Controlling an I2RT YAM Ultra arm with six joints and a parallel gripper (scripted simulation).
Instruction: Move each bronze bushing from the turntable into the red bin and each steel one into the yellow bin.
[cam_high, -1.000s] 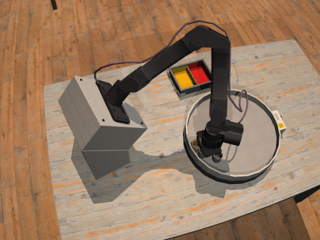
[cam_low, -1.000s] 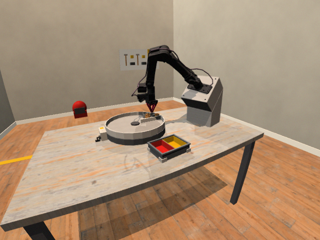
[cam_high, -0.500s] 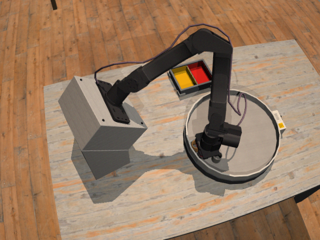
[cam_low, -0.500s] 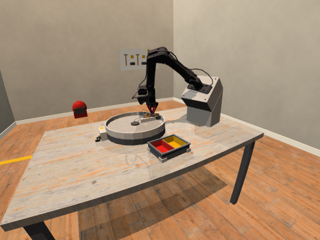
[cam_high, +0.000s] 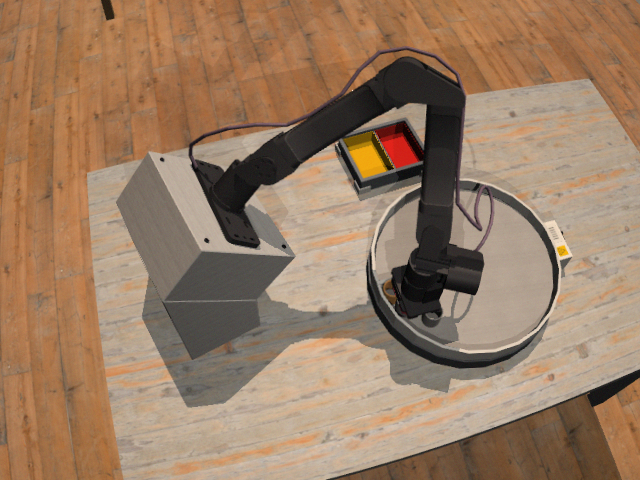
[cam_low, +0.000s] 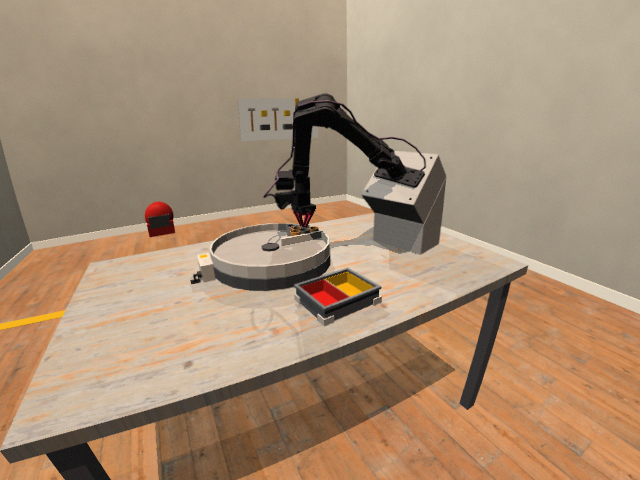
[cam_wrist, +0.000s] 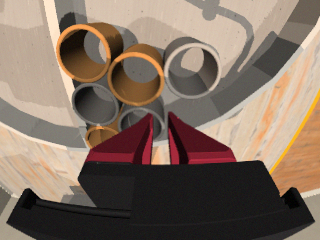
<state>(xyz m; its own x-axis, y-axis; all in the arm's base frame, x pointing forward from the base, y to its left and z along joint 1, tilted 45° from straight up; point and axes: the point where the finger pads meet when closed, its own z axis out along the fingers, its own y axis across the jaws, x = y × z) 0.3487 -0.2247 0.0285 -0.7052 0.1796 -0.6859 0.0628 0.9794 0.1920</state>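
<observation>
Bushings are seen clustered against the inner wall of the turntable (cam_high: 552, 310), all standing with their bores upward. Two bronze bushings (cam_wrist: 136, 79) and a light steel bushing (cam_wrist: 192, 68) are seen plainly in the wrist view; darker steel ones (cam_wrist: 98, 104) stand nearer the jaws, and one more bronze piece (cam_wrist: 100, 136) is partly hidden by the left red finger.

Each is judged to be a rigid, thin-walled metal sleeve, light for the arm but smooth and round, so slipping or rolling is a risk. A hold across the wall, one finger inside the bore and one outside, is judged the surest, since neighbours touch and leave little room for a grasp round the outside.

The gripper (cam_wrist: 160, 135) is held nearly closed, with only a narrow slit between the fingers, and nothing is gripped. It is poised just above the near edge of the cluster, over a dark steel bushing (cam_wrist: 139, 119) beside the rim.

The red bin (cam_high: 398, 143) and yellow bin (cam_high: 364, 155) sit side by side on the surface (cam_high: 258, 413), near the turntable; no bushing is seen in either.
</observation>
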